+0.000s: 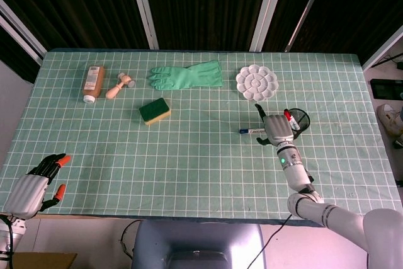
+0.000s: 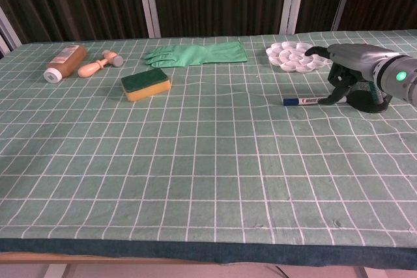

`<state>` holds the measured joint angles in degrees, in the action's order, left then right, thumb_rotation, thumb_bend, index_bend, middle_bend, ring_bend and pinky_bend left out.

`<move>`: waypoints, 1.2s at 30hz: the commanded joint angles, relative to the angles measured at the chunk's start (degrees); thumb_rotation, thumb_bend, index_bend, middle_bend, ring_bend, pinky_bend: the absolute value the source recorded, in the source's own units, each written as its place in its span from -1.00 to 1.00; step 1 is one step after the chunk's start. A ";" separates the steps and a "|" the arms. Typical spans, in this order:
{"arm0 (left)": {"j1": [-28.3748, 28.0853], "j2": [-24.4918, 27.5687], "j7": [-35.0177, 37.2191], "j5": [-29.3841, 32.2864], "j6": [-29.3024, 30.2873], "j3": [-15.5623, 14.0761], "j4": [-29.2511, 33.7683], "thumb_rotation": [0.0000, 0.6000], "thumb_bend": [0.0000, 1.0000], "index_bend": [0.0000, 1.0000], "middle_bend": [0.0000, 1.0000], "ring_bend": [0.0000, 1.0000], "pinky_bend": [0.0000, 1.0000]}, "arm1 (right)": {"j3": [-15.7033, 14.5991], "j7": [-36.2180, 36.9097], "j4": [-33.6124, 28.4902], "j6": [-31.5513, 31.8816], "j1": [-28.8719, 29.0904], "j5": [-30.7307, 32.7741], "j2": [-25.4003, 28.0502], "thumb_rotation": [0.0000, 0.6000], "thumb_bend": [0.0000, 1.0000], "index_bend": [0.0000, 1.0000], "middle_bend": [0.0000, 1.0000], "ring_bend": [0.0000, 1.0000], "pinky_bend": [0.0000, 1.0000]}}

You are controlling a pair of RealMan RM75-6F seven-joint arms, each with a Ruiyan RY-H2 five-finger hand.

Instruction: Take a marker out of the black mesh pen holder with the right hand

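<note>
A blue-capped white marker (image 1: 252, 131) (image 2: 301, 101) lies flat on the green grid mat, just left of my right hand (image 1: 275, 128) (image 2: 348, 73). The hand's fingers are spread above it, and one fingertip (image 2: 333, 97) reaches down to the marker's right end without gripping it. The black mesh pen holder (image 1: 301, 120) (image 2: 376, 101) stands right behind the hand, partly hidden by it in the chest view. A red-capped marker (image 1: 288, 116) sticks out of the holder. My left hand (image 1: 34, 184) hangs off the table's near left corner, holding nothing.
Along the far side lie a brown bottle (image 1: 93, 82), a wooden mallet (image 1: 119, 85), a green rubber glove (image 1: 187, 75) and a white paint palette (image 1: 256, 82). A yellow-green sponge (image 1: 154, 111) sits in front of the glove.
</note>
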<state>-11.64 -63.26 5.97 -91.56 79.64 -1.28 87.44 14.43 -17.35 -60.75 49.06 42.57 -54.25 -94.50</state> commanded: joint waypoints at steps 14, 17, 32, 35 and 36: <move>-0.15 -0.25 -1.48 0.42 -0.63 0.00 0.24 1.00 -0.05 -0.70 -0.78 -0.80 -0.27 | 0.77 14.10 -27.62 34.83 -21.51 -14.19 20.28 1.00 -0.39 -0.47 -0.08 -0.19 0.10; -0.11 -0.26 -1.80 0.48 -0.66 -0.01 0.38 1.00 -0.05 -0.70 -0.78 -0.80 -0.27 | -1.15 12.50 -33.18 36.78 -25.39 -13.85 24.23 1.00 -0.39 -0.49 -0.28 -0.40 -0.23; 0.22 -0.49 -2.71 0.62 -0.12 0.08 0.52 1.00 -0.04 -0.70 -0.77 -0.80 -0.27 | -6.73 13.43 -40.20 35.72 -32.33 -16.21 29.89 1.00 -0.39 -0.86 -0.74 -0.83 -0.48; 0.21 -0.47 -2.56 0.57 -0.07 0.10 0.45 1.00 -0.05 -0.70 -0.77 -0.80 -0.27 | -6.40 14.38 -39.94 35.80 -32.55 -16.91 29.65 1.00 -0.39 -0.86 -0.74 -0.83 -0.48; 0.20 -0.47 -2.52 0.57 -0.08 0.11 0.44 1.00 -0.05 -0.70 -0.77 -0.80 -0.27 | -6.31 14.48 -39.92 35.73 -32.57 -17.00 29.63 1.00 -0.39 -0.86 -0.74 -0.83 -0.48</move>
